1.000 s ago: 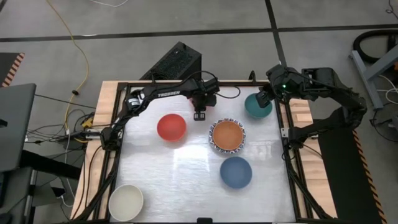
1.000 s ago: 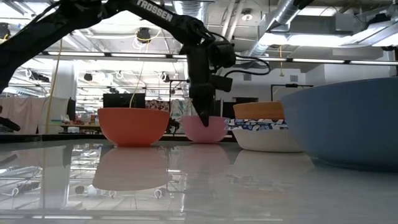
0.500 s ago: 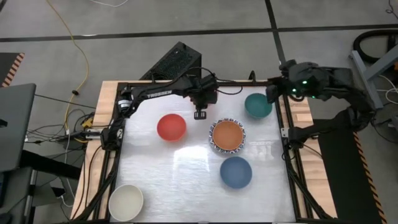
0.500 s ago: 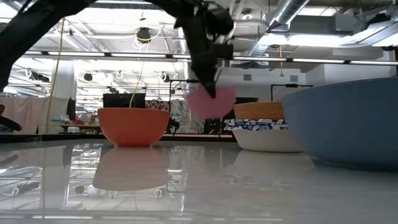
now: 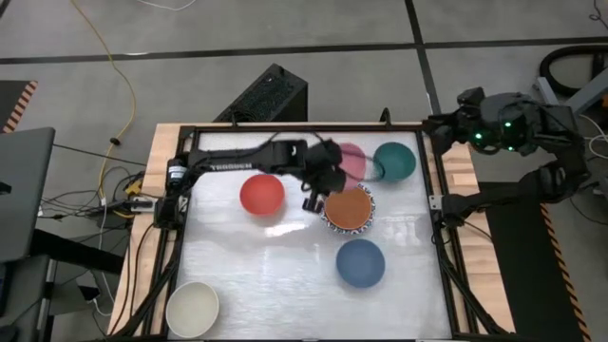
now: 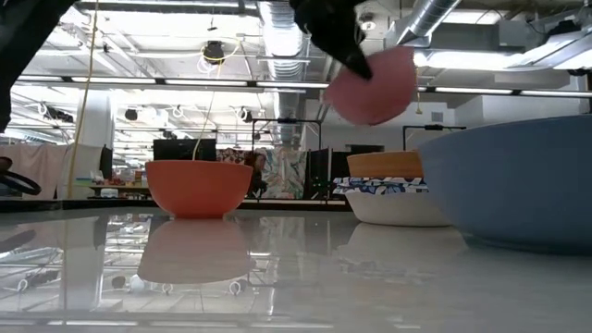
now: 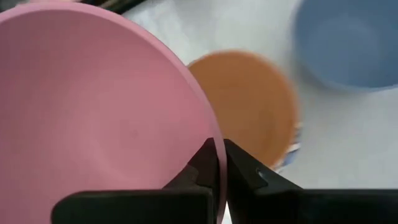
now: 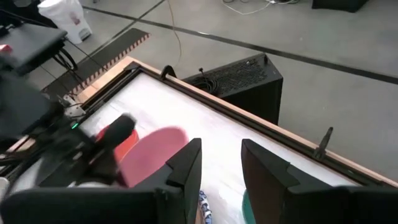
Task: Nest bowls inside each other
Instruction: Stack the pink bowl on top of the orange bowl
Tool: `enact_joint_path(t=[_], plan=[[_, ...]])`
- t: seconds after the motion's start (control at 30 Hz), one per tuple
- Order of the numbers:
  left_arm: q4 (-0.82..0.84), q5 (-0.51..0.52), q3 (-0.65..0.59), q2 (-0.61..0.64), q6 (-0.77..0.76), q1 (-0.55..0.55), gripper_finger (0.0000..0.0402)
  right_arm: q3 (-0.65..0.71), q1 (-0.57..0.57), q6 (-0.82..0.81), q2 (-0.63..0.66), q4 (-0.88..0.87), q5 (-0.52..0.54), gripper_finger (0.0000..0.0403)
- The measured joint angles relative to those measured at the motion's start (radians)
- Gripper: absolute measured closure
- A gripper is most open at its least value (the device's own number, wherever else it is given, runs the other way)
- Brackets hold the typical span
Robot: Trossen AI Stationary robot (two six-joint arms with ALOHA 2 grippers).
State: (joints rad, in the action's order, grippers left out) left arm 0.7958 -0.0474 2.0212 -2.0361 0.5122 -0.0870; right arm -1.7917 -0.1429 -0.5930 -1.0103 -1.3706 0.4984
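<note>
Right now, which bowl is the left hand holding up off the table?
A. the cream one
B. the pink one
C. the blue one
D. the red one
B: the left hand is pinched on the rim of the pink bowl, which the low view shows raised clear of the table.

The table (image 5: pixel 285 275) has a glossy pale top that mirrors the ceiling lights, framed by a dark metal rail with light wooden edging (image 5: pixel 152 180) showing along its sides. Around it the floor (image 5: pixel 190 57) is grey concrete crossed by dark seams. A yellow cable (image 5: pixel 116 76) snakes over the floor to the table's side, and a black ventilated box (image 5: pixel 271 93) sits just behind the far edge. Black-and-orange hazard tape (image 5: pixel 19 104) marks the floor nearby. Looking level across the room, long strip lights (image 6: pixel 185 83) and silver ducts (image 6: pixel 425 18) run under an open ceiling, with cluttered benches (image 6: pixel 185 153) further back.
</note>
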Motion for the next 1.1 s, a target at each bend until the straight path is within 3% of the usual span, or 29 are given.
enact_joint_path(t=[0.33,0.63,1.1], plan=[[-0.082,0.003,-0.033,-0.010,0.080,0.120,0.0401,-0.001,0.000,0.028,-0.004,-0.021,0.000,0.0269],[-0.176,0.083,-0.126,-0.026,0.030,0.112,0.0401,-0.001,0.000,0.066,-0.004,-0.021,-0.002,0.0269],[-0.123,0.059,-0.129,-0.132,0.047,0.121,0.0401,0.000,0.000,0.073,-0.002,-0.033,-0.007,0.0269]])
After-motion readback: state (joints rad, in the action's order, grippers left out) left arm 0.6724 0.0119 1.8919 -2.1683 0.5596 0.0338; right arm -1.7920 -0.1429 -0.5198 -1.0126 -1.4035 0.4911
